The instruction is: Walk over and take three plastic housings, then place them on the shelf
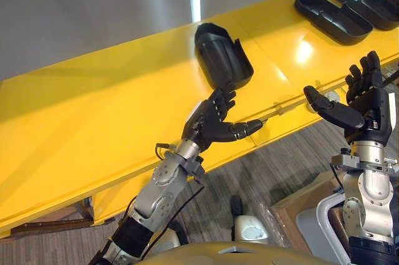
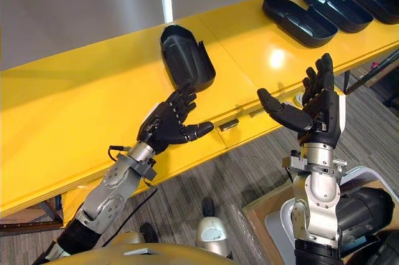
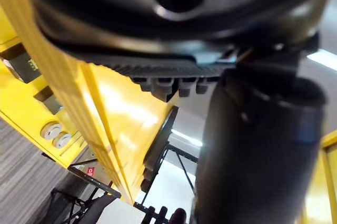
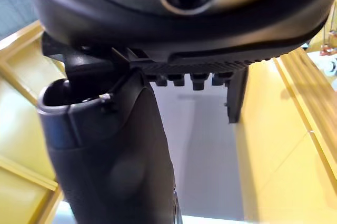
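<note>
Yellow table (image 1: 93,109), left eye view: a long glossy top runs across, with grey floor (image 1: 293,153) below its front edge.
Nearest housing (image 1: 221,53), left eye view: a black plastic shell lies mid-table, close to the back edge, and nothing holds it.
Left hand (image 1: 212,121), left eye view: released, fingers spread over the front edge, tips close to the shell; contact cannot be told.
Row of housings (image 2: 298,20), right eye view: three more lie toward the table's far right end.
Right hand (image 2: 321,106), right eye view: released, fingers straight and raised beside the front edge, empty.
Left wrist view: the table's yellow edge shows past the hand, nothing gripped.
Right wrist view: yellow top ahead, nothing gripped.
Step in hand: probably reaching for the nearest housing. It would go best with fingers over the rim, thumb against the wall, and a firm close before lifting, since the glossy shell may slip.
</note>
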{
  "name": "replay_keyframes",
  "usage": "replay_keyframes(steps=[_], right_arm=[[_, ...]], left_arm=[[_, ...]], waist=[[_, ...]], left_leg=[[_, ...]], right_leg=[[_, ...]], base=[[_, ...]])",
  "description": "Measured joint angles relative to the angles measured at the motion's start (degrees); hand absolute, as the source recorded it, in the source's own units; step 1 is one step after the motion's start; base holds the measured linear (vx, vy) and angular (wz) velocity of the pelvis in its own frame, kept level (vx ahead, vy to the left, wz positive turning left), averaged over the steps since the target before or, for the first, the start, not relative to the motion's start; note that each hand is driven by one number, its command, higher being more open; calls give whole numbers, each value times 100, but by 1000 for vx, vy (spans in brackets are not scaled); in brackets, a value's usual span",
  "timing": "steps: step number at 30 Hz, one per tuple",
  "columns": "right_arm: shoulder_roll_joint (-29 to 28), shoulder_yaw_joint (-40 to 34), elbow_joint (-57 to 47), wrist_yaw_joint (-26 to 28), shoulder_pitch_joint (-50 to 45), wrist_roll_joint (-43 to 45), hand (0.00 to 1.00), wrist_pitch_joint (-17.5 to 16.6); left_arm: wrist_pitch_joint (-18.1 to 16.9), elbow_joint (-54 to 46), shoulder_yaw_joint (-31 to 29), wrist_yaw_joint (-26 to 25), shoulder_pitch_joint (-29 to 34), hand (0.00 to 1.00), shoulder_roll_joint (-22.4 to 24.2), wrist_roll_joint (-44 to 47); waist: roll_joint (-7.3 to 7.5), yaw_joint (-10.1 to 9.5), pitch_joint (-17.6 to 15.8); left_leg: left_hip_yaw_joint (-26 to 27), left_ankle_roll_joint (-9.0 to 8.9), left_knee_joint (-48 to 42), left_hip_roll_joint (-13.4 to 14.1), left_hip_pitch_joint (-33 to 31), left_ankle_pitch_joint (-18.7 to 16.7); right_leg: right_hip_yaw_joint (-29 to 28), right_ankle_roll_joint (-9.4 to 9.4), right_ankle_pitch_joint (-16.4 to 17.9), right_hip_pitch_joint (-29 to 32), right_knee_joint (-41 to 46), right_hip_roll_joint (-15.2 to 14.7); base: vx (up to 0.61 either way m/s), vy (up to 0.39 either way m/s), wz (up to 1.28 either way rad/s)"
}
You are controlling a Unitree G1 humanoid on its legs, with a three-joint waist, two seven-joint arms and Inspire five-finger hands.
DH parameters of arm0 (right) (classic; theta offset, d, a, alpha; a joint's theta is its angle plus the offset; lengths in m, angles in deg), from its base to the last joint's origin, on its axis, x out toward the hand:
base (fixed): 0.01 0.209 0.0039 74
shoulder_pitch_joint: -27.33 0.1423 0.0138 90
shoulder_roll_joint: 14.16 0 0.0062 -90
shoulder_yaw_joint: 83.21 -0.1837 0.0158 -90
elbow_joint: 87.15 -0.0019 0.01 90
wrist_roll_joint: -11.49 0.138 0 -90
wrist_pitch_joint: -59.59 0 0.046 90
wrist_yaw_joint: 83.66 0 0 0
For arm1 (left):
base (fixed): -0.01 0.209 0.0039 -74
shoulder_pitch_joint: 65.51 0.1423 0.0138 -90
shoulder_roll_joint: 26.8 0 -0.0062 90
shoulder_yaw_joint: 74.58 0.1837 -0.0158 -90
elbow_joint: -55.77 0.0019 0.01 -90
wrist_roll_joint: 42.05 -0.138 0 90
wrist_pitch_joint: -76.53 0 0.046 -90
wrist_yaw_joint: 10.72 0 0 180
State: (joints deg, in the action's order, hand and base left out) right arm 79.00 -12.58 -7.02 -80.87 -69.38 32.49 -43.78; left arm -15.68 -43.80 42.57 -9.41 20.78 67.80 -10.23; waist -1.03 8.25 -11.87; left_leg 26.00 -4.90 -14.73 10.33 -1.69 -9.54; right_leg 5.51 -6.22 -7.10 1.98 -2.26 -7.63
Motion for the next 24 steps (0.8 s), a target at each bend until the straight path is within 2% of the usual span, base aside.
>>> replay_keyframes(steps=[4,6,9,11,20,21,24], right_arm=[[0,205,-63,578,-33,81,100,-230],[-1,442,-366,705,-82,75,100,-265],[-48,838,-800,680,-155,7,100,-398],[-300,1032,-859,408,-165,-22,100,-493],[-794,1575,-823,-394,-289,-32,100,-497],[-874,1633,-799,-662,-352,-89,100,-498],[-887,1674,-525,-1012,-393,-382,100,-496]], left_arm=[[-488,-26,-38,0,1,100,1,0],[-535,-229,-132,4,35,100,-1,-9],[-786,-687,-225,152,295,100,1,-51],[-929,-921,-238,564,530,100,2,11],[-1036,-1140,-251,1345,1146,100,-33,13],[-1023,-1146,-278,1557,1237,100,-48,169],[-1016,-1238,-343,1806,1340,100,-54,236]], waist=[[1,-29,2],[0,-41,8],[5,-76,50],[22,-184,290],[-4,-325,538],[-12,-337,559],[-4,-349,577]], left_leg=[[-25,6,12,-2,6,7],[-58,14,85,-29,30,54],[-100,8,314,-98,141,182],[-145,-4,577,-165,249,314],[-199,22,1508,-439,742,731],[-164,27,1687,-468,841,819],[-15,28,1932,-508,1009,939]], right_leg=[[23,0,0,-15,-3,1],[44,0,0,-22,-3,-9],[97,0,0,-69,-7,-28],[208,0,0,-160,-75,-41],[354,-12,32,-340,-94,-138],[356,-14,34,-360,-94,-137],[251,-14,33,-331,-87,-115]], base=[[-9,-5,2],[-26,-18,8],[-13,-22,10],[-12,-29,17],[-39,-7,7],[-34,-4,-2],[-33,-3,-18]])
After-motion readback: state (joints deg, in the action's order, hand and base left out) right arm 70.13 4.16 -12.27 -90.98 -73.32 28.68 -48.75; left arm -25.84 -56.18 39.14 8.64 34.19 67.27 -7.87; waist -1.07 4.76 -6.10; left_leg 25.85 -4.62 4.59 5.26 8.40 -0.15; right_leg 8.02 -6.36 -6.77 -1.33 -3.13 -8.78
